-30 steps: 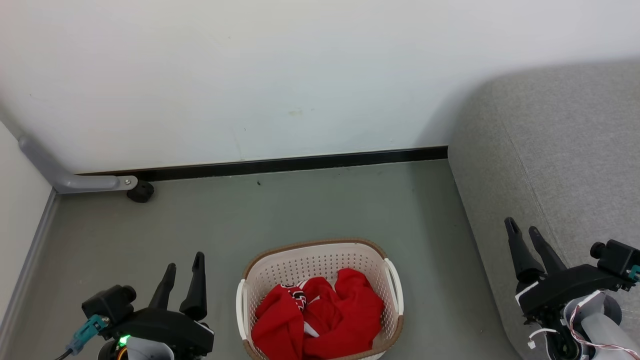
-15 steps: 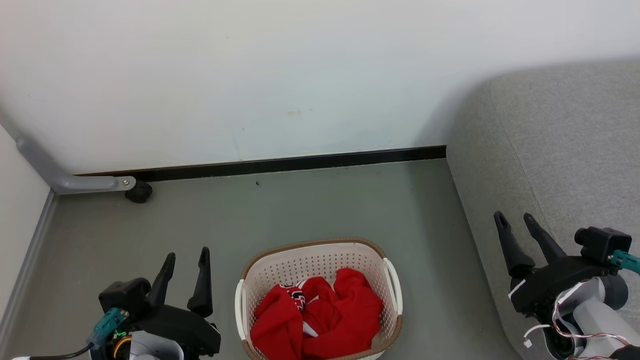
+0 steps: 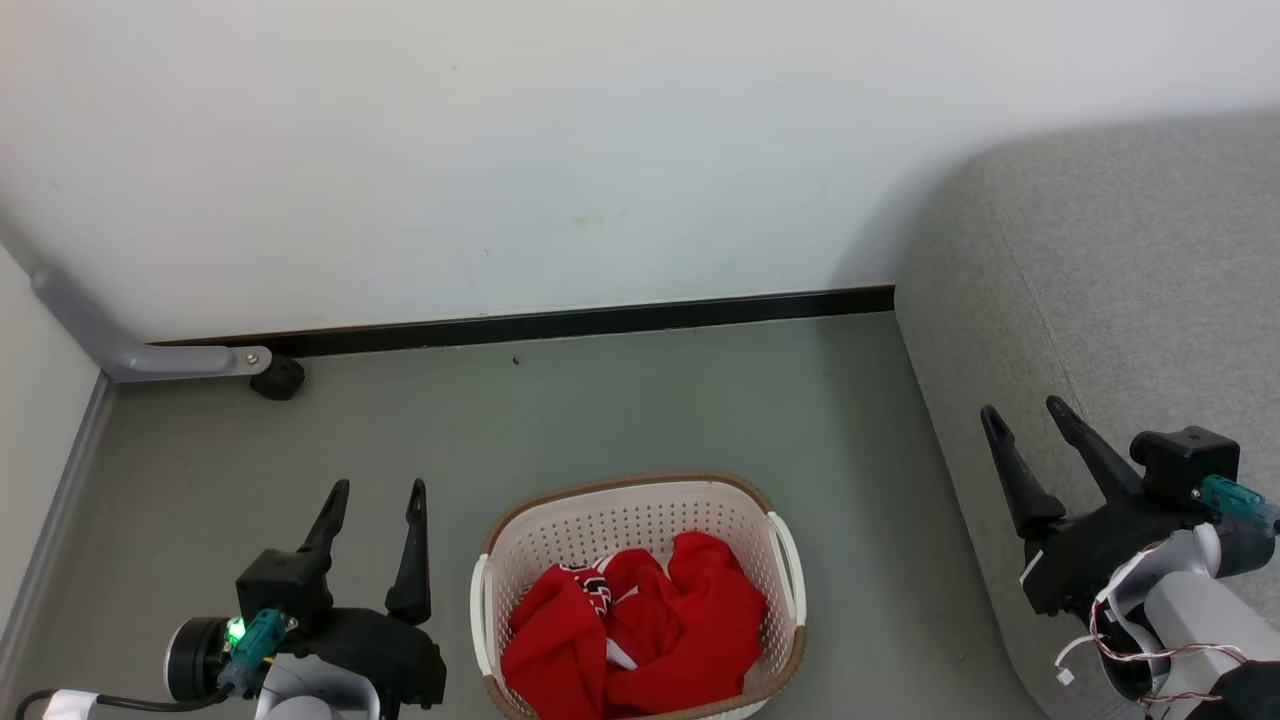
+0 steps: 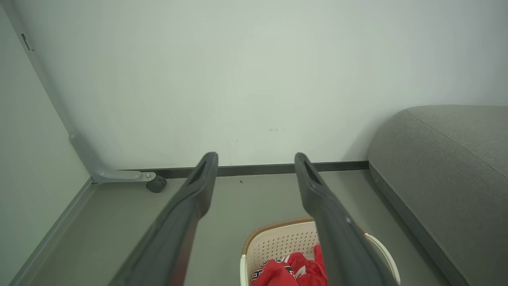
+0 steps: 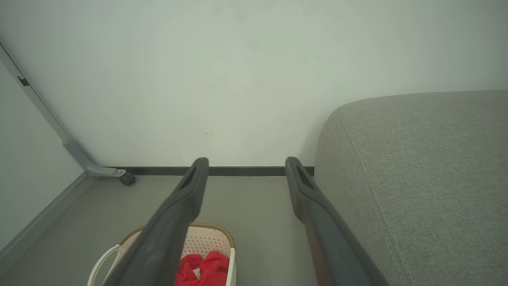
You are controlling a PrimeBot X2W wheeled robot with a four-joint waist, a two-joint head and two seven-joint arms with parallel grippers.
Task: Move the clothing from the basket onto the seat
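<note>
Red clothing [image 3: 635,635] with white trim lies bunched in the cream perforated basket [image 3: 620,515] on the floor, low in the head view. The basket [image 4: 278,246] and clothing [image 4: 291,270] also show between my left fingers, and again as basket [image 5: 206,240] and clothing [image 5: 204,268] in the right wrist view. The grey seat [image 3: 1130,300] rises at the right, seen too as the seat [image 4: 448,167] and seat [image 5: 420,167]. My left gripper [image 3: 377,487] stands open left of the basket. Over the seat's front edge my right gripper [image 3: 1022,408] is open and empty.
A white wall with a dark baseboard [image 3: 560,325] closes the far side. A grey metal leg with a black caster [image 3: 278,380] stands at the far left. A side panel [image 3: 40,440] borders the floor on the left.
The left gripper has shifted a little right and rolled, its fingers now more parallel. The right gripper has risen and moved slightly left. Basket and clothing lie as before.
</note>
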